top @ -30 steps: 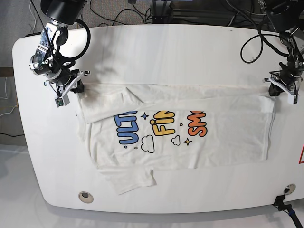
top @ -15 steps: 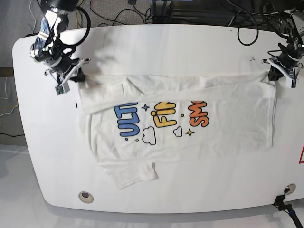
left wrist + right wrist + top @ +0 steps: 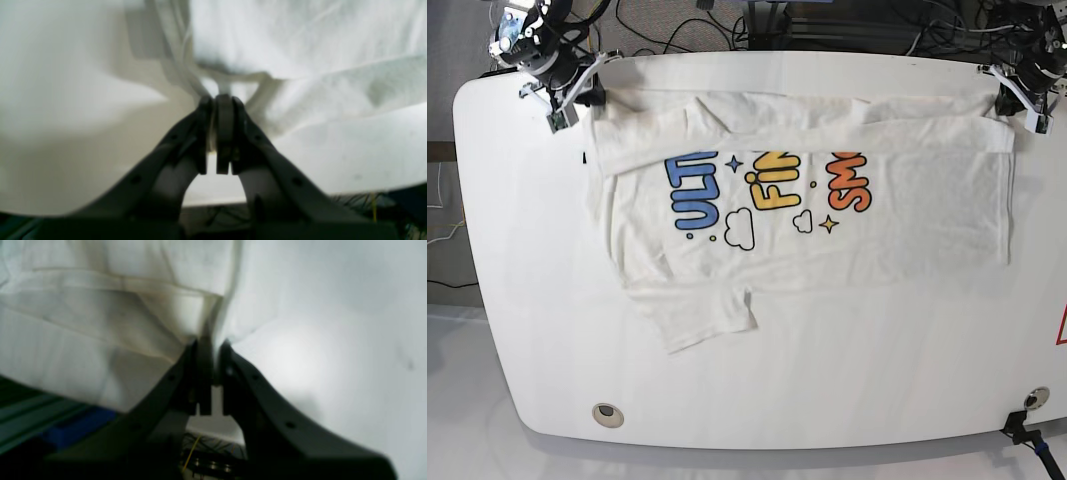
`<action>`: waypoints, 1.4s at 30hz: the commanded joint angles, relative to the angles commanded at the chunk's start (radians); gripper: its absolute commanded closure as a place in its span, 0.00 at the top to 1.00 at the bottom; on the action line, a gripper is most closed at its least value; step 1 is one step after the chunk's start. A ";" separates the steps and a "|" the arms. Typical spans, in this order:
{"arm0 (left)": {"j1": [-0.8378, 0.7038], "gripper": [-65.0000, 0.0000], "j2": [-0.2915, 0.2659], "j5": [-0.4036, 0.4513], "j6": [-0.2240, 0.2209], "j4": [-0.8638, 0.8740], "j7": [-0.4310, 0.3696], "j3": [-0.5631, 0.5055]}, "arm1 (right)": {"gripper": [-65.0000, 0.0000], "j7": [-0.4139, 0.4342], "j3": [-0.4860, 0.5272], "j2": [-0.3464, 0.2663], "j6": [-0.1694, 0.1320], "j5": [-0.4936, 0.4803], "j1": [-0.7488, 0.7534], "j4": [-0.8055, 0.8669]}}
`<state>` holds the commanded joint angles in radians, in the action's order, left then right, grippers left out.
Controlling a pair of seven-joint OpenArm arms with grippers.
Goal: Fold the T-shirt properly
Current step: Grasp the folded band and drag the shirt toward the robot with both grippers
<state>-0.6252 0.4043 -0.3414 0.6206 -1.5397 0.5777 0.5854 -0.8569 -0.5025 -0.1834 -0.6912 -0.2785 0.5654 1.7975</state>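
Note:
The white T-shirt (image 3: 807,200) lies spread across the table with its blue, yellow and orange print facing up and a sleeve (image 3: 702,320) trailing toward the front. Its far edge is stretched taut between both grippers. At the far right, my left gripper (image 3: 1007,98) is shut on the shirt's corner; in its wrist view the fingers (image 3: 222,113) pinch a bunched fold of the T-shirt (image 3: 300,50). My right gripper (image 3: 592,92) holds the far left corner, jaws shut on the T-shirt (image 3: 116,306) in the right wrist view (image 3: 210,346).
The white table (image 3: 877,400) has rounded corners and a small round hole (image 3: 607,412) near the front left. Cables (image 3: 677,25) lie behind the far edge. A black clamp (image 3: 1027,425) sits at the front right corner.
Both grippers have moved toward the table's far edge, dragging the shirt with them. The cloth has slid farther back and its top edge is pulled straighter.

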 joint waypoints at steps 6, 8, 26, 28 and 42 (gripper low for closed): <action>-0.031 0.00 0.026 0.000 0.000 -0.008 0.000 0.000 | 0.00 0.000 -0.002 -0.003 0.000 0.006 0.034 -0.005; -0.031 0.00 0.028 0.000 0.000 -0.008 0.000 0.000 | 0.00 0.000 -0.002 -0.003 0.000 0.008 0.035 -0.005; -0.063 0.00 0.066 0.002 0.000 -0.008 0.000 0.000 | 0.00 0.000 -0.002 -0.011 0.003 0.011 0.075 -0.006; -0.063 0.00 0.069 0.002 0.000 -0.008 0.000 0.000 | 0.00 0.000 -0.003 -0.029 0.003 0.011 0.071 -0.008; -0.040 0.00 0.087 0.000 0.000 -0.077 0.034 -0.003 | 0.00 0.000 -0.003 -0.032 0.003 0.008 0.038 -0.008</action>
<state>-0.6651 0.4918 -0.3414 0.6206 -1.6164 0.6114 0.5823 -0.8569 -0.5056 -0.2156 -0.6882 -0.2708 0.6038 1.7898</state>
